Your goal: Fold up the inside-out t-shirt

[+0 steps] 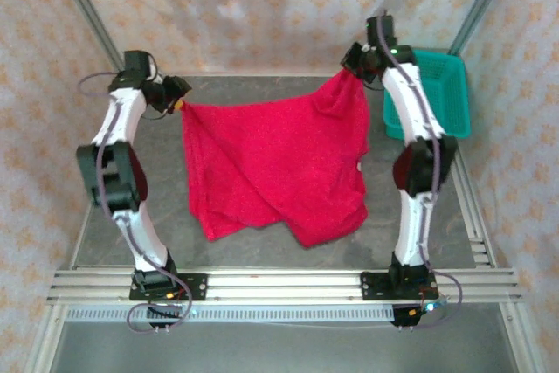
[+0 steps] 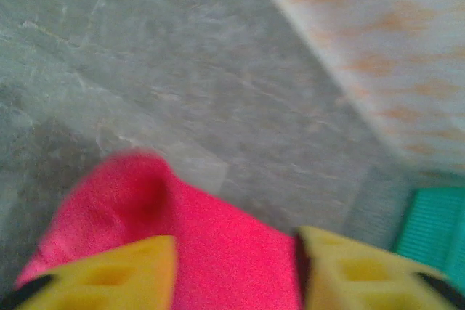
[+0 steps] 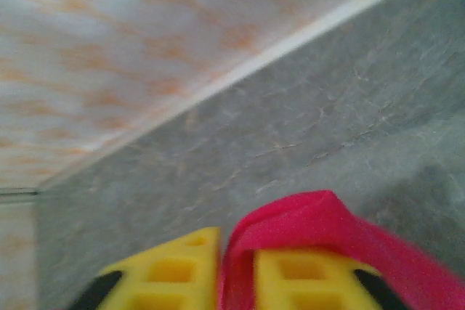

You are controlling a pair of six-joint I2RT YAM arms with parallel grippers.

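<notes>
T-shirt: the inside-out t-shirt [image 1: 275, 163] lies rumpled mid-desk [image 1: 262, 86], its far corners lifted toward the far edge.
Left end effector [image 2: 236, 252]: fingers wide, red cloth loose between them.
Right end effector [image 3: 236, 263]: narrow, pinching a cloth fold.
Doing it well: probably lower both corners level, keeping the hem taut.
Hard to see: wrist views are blurred, and layers under the rumples are hidden.

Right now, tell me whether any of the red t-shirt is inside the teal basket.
No: the crimson t-shirt is spread over the grey table, left of the teal mesh basket, whose inside shows no red cloth.
</notes>
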